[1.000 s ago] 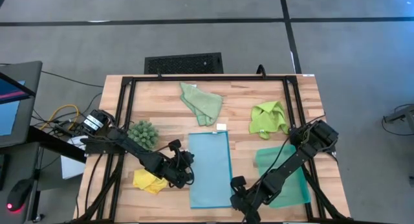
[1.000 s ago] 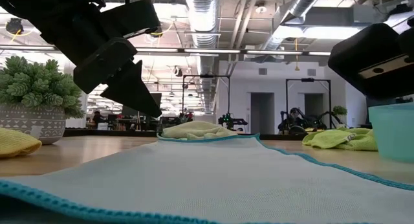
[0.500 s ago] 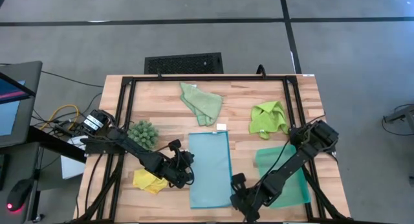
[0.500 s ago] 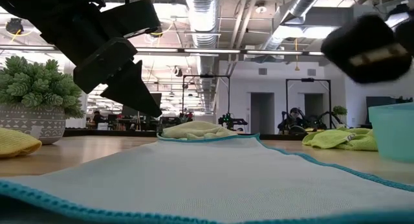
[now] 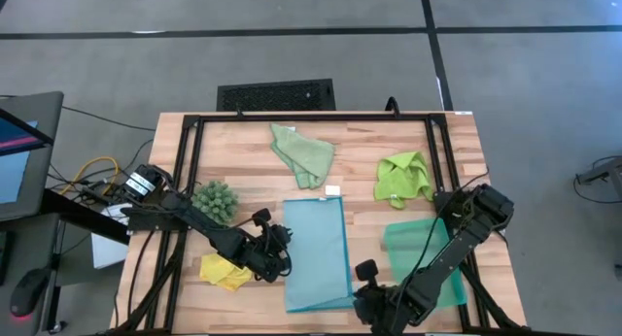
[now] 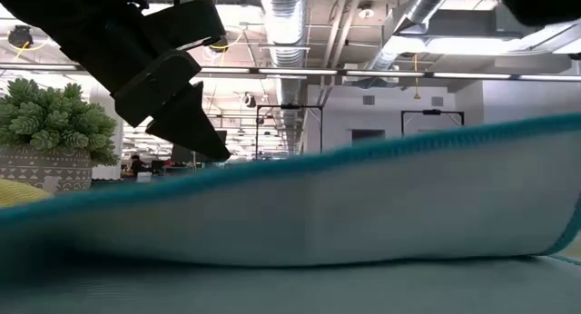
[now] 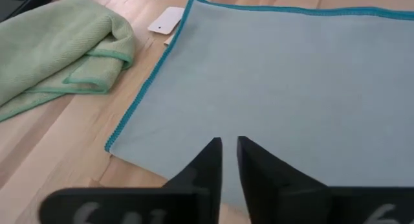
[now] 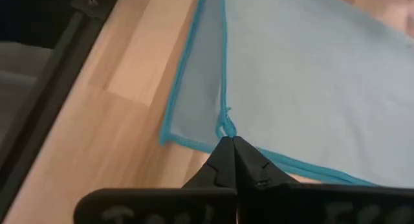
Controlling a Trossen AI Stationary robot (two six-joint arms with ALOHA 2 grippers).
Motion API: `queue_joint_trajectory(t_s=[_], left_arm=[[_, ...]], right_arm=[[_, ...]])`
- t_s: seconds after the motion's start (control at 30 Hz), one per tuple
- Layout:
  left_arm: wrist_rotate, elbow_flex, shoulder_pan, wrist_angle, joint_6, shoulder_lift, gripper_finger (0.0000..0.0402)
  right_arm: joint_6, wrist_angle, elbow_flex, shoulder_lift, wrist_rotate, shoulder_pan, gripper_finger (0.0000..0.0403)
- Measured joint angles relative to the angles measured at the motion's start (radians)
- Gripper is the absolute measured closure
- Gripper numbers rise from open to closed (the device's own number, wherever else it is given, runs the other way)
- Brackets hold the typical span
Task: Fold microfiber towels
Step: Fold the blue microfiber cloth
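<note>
Looks like straightening the top layer's corner on the light blue towel (image 5: 316,253), already folded in half mid-table toward the front edge. Got the right gripper (image 8: 228,141) clenched tight on the towel's front right corner, with that corner raised off the wood and a flap of cloth filling the low view. Got the left gripper (image 7: 229,143) parked low at the towel's left edge, fingers parted just a sliver and nothing between them, so not grasping anything as far as can be told.

Next up, probably: needs the right gripper alone to draw the raised corner out to the right and line up the teal hems. Guessing a hard pull would just drag the whole thing crooked, since this stuff looks limp and grippy.

Around it: a teal tray (image 5: 428,263) just to the right under the right arm, a yellow towel (image 5: 224,271) bunched beside the left arm, a spiky green plant (image 5: 215,198) behind that, a sage green towel (image 5: 303,153) and lime green towel (image 5: 404,177) crumpled at the back. Also a small white tag (image 5: 332,190) right at the far edge. Nothing lying on the fold path itself; only worth watching the tray for the right arm's swing.
</note>
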Motion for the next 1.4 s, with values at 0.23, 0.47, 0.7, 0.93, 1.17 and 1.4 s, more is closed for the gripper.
queue_joint_trajectory(t_s=[0.23,0.47,0.7,0.93,1.17,1.4], left_arm=[[0.001,0.000,0.000,-0.001,-0.007,0.000,0.0286],[0.004,0.000,0.000,-0.007,-0.010,0.000,0.0248],[0.016,0.000,0.000,-0.009,-0.010,0.000,0.0241],[0.016,0.000,0.000,-0.009,-0.010,0.000,0.0241],[0.017,0.000,0.014,-0.072,-0.062,0.000,0.0241],[0.027,-0.064,0.020,-0.023,-0.108,-0.001,0.0242]], right_arm=[[-0.017,-0.034,0.035,0.000,0.027,0.031,0.0393],[-0.049,-0.036,0.058,0.000,0.037,0.048,0.0396],[-0.033,-0.015,0.023,0.000,-0.114,0.038,0.0389],[-0.092,-0.048,0.030,0.000,0.000,0.038,0.0399],[-0.181,-0.077,0.074,0.000,0.142,0.097,0.0397],[-0.114,-0.094,0.043,0.000,0.015,0.090,0.0392]])
